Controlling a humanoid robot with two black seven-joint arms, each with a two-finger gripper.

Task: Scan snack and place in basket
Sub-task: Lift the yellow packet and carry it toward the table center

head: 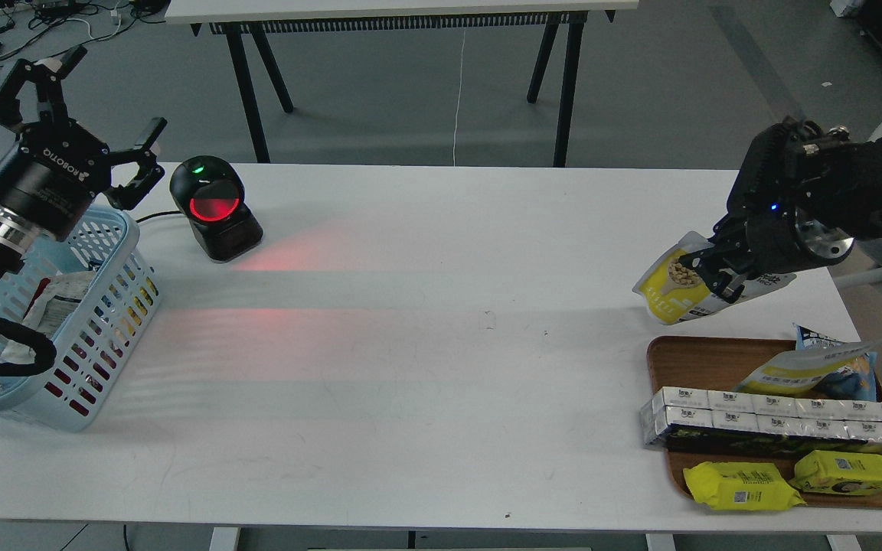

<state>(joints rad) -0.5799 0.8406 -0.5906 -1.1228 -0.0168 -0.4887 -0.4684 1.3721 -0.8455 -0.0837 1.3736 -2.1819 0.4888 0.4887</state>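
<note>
The snack (pixel 674 287), a small pouch with a silver top, yellow lower part and a picture of beige nuts, hangs tilted in my right gripper (pixel 710 274), which is shut on it above the table's right side, clear of the tray. The light blue slotted basket (pixel 115 295) stands at the table's far left with several packets inside. My left gripper (pixel 85 107) is open and empty, held above the basket's far end, beside the scanner.
A black barcode scanner (pixel 214 207) with a red glowing window stands at the back left, casting red light on the table. A brown tray (pixel 697 360) at the front right holds a white-yellow pouch, a blue bag, a long boxed pack (pixel 778 421) and two yellow wrapped packs (pixel 739 486).
</note>
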